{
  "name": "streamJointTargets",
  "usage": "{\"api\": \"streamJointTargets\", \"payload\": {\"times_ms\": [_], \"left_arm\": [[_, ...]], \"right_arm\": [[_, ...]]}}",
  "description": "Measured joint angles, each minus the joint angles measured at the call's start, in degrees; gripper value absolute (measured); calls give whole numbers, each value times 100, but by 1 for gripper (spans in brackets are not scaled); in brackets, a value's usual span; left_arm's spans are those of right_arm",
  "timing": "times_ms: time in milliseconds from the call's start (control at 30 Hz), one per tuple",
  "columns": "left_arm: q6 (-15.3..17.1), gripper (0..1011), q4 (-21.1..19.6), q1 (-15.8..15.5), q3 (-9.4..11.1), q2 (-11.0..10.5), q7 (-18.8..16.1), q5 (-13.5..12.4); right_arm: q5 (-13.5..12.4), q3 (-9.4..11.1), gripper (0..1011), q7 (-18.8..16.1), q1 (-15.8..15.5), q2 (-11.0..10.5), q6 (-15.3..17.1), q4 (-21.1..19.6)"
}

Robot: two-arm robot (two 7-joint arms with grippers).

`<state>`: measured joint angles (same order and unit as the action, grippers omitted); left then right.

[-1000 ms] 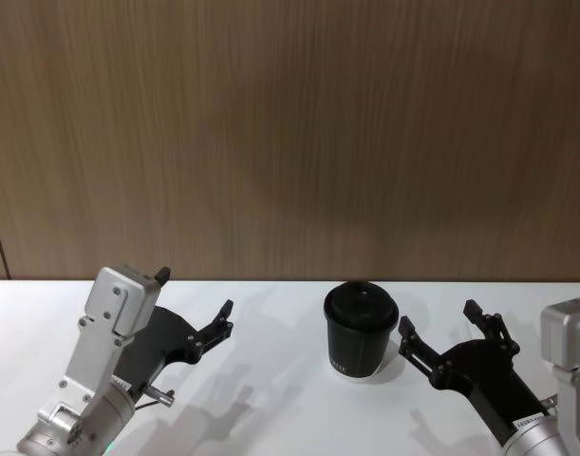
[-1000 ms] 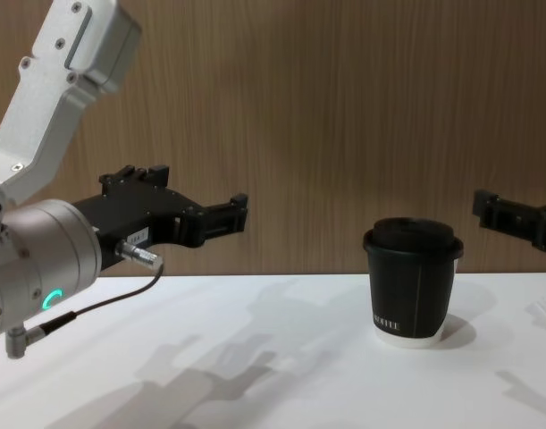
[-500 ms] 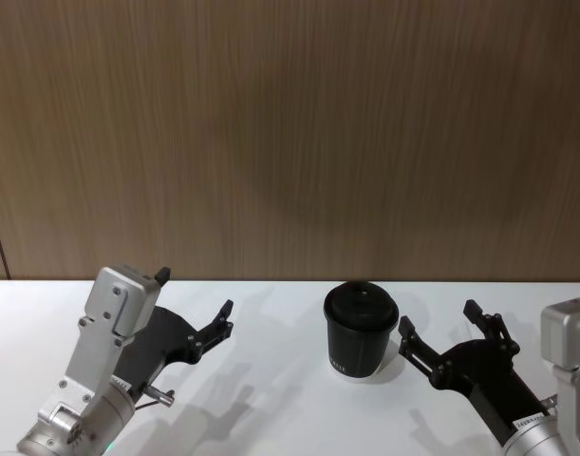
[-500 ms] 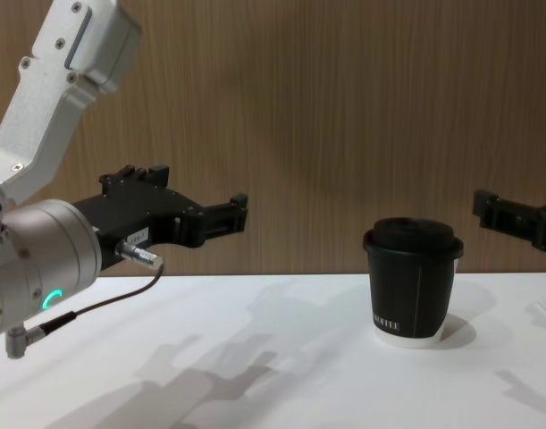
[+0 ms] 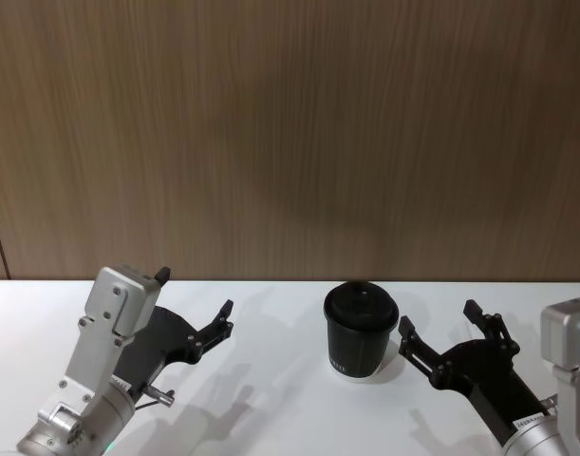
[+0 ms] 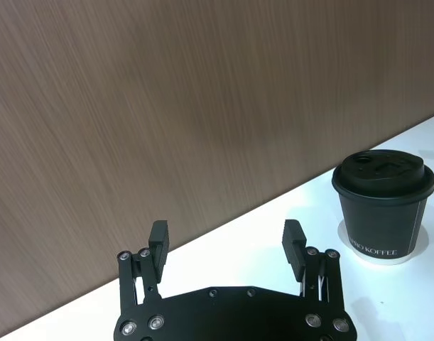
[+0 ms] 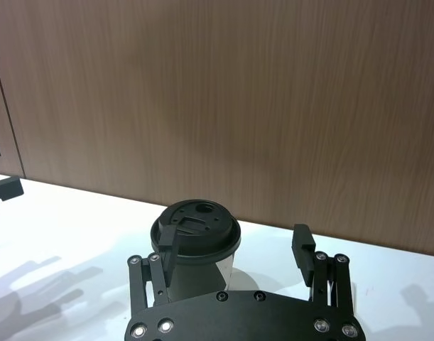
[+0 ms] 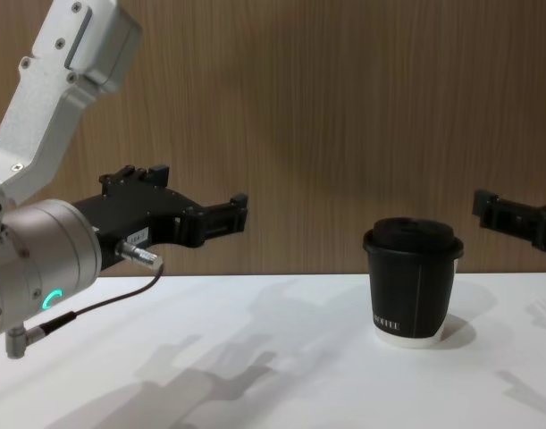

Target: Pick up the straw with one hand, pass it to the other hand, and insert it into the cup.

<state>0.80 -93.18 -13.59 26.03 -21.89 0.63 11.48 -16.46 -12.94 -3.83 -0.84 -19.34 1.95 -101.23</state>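
Note:
The cup (image 5: 360, 334), black with a domed lid, stands upright on the white table (image 5: 271, 380), right of centre. My left gripper (image 5: 195, 293) hovers open and empty above the table, left of the cup; the left wrist view shows its jaws (image 6: 226, 234) spread wide with the cup (image 6: 383, 206) off to one side. My right gripper (image 5: 439, 319) hangs open and empty just right of the cup; in the right wrist view the cup (image 7: 195, 229) stands close beyond the fingertips. A faint pale line (image 8: 545, 309) on the table at the chest view's right edge may be the straw; I cannot tell.
A wood-panelled wall (image 5: 290, 142) runs close behind the table's back edge. The left arm's silver body with its green ring (image 8: 51, 298) and thin cable looms large at the chest view's left side.

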Motion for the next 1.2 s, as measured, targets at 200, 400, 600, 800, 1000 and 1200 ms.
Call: {"api": "streamJointTargets", "payload": {"times_ms": [200,400,600,800,1000,1200], "left_arm": [[0,1003,0,0,0,0,0,0],[0,1003,0,0,0,0,0,0],[0,1003,0,0,0,0,0,0],[0,1003,0,0,0,0,0,0],[0,1003,0,0,0,0,0,0],[0,1003,0,0,0,0,0,0]], "right_arm": [[0,11,1001,-1,-7,0,0,0],[8,103,1001,-5,-82,-70,20,-2],[74,248,1001,27,-226,-190,116,-48],[138,412,1001,107,-423,-317,299,-135],[160,526,1001,149,-585,-397,507,-175],[148,590,1001,143,-670,-422,656,-159]]}}
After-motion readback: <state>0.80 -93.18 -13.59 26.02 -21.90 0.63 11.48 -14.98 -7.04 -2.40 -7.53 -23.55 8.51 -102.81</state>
